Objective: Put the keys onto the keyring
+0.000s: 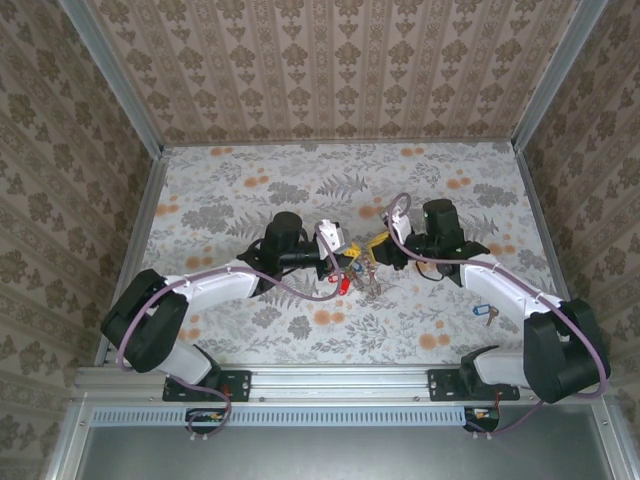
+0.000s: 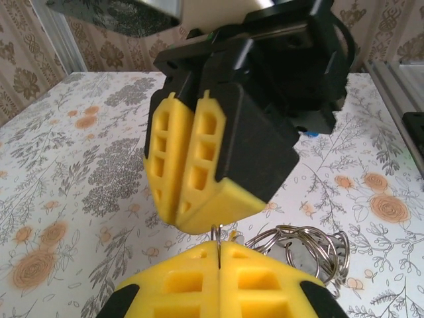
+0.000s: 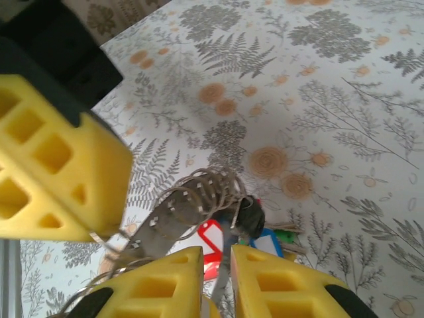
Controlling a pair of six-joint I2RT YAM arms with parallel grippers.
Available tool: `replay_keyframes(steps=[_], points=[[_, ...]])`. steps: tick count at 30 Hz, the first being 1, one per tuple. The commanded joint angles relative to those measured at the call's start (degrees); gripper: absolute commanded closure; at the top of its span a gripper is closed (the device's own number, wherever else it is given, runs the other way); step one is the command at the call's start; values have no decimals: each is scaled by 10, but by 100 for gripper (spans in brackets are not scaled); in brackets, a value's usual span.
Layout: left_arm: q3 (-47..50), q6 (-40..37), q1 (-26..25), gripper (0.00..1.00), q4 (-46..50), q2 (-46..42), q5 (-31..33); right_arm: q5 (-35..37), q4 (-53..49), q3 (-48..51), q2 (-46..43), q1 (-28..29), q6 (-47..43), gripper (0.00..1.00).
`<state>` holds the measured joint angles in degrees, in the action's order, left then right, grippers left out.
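Observation:
The keyring (image 1: 356, 279) hangs between my two grippers at mid-table, its red, blue and green tags dangling below. My left gripper (image 2: 219, 246) is shut on the thin ring wire (image 2: 218, 236), with a bundle of small silver rings (image 2: 301, 246) beside it. In the top view it (image 1: 344, 262) faces my right gripper (image 1: 380, 251) almost tip to tip. The right gripper (image 3: 216, 255) stands slightly open, and a grey key blade (image 3: 222, 281) runs loose through the gap. Behind it I see coiled rings (image 3: 199, 197), a red tag (image 3: 212, 240) and a blue tag (image 3: 268, 242). One key with a blue tag (image 1: 487, 314) lies on the table to the right.
The floral tabletop (image 1: 240, 190) is bordered by metal rails (image 1: 137, 235) and patterned walls on three sides. Both arms reach in from the near edge, their cables looping beside them. The left gripper's yellow finger (image 3: 56, 175) crowds the right wrist view.

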<state>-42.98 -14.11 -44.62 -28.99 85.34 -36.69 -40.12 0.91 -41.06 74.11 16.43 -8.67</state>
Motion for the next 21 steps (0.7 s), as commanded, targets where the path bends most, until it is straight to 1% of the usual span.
replay_keyframes(steps=[1,3,6,10,11,13,14,16,18,20,21], points=[[0,11,-3,100,-40,-4,-23,18,15,0,8,-6,21,80],[-1,10,-3,100,-39,-4,-22,17,14,-1,6,-9,22,80],[-2,9,-3,100,-37,-4,-20,-6,15,0,-8,-10,11,79],[-2,7,-3,100,-34,-4,-20,6,46,25,-52,-15,-20,76],[-3,7,-3,100,-34,-5,-21,-9,39,29,-62,-16,-48,74],[-6,6,-3,100,-30,-5,-23,-53,-20,16,-70,-16,-132,69],[-7,5,-3,100,-26,-4,-26,-64,-55,2,-70,-16,-159,69],[-10,4,-3,100,-20,-5,-30,-72,-85,-12,-68,-16,-193,69],[-12,4,-3,100,-18,-4,-32,-88,-94,-14,-66,-14,-242,71],[-15,3,-2,100,-15,-4,-36,-111,-102,-10,-63,-13,-313,77],[-16,2,-2,100,-13,-4,-38,-112,-98,-9,-61,-12,-323,77]])
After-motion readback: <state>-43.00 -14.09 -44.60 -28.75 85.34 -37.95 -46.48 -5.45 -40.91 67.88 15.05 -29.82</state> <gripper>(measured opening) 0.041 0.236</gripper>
